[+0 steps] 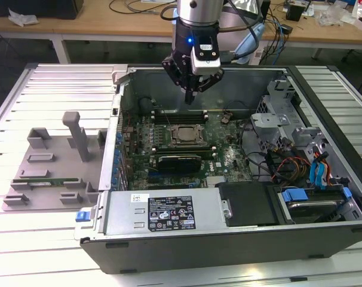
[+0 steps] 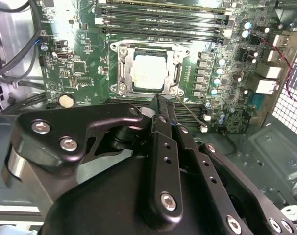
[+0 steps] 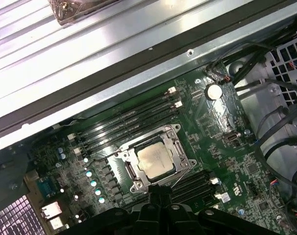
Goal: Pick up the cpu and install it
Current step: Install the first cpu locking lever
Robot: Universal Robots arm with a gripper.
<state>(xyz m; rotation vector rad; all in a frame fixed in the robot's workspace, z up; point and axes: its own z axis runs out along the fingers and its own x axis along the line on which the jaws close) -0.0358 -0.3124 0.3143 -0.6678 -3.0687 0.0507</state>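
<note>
Above the open PC case (image 1: 241,246) in the exterior view, the gripper (image 1: 190,97) hangs w/ its fingers pinched into one point, nothing between them. It aims down at the motherboard (image 1: 227,158), apart from it. The cpu (image 1: 184,135) lies flat in its socket near the board's middle. A black graphics card (image 1: 179,161) sits just beside the socket, on the side away from the gripper. At the exterior view's left, outside the case, a grey tray (image 1: 49,161) w/ an upright post rests on the slatted table (image 1: 43,89).

Second wrist view: the fingers (image 2: 164,156) are pressed flat against each other and empty. The gripper (image 2: 159,101) ends near the socket, not touching the chip. The cpu (image 2: 150,72) shows a silver-grey top, square inside the metal socket frame (image 2: 121,73). Memory slots (image 2: 160,22) run beyond the socket, and a round coin cell (image 2: 66,100) sits off to one side.

First wrist view: the cpu (image 3: 156,161) is in the same socket frame (image 3: 180,146), w/ memory slots (image 3: 134,122) alongside and the coin cell (image 3: 214,91) farther off. The gripper (image 3: 160,192) is close to the frame's edge, apart from the chip.
</note>
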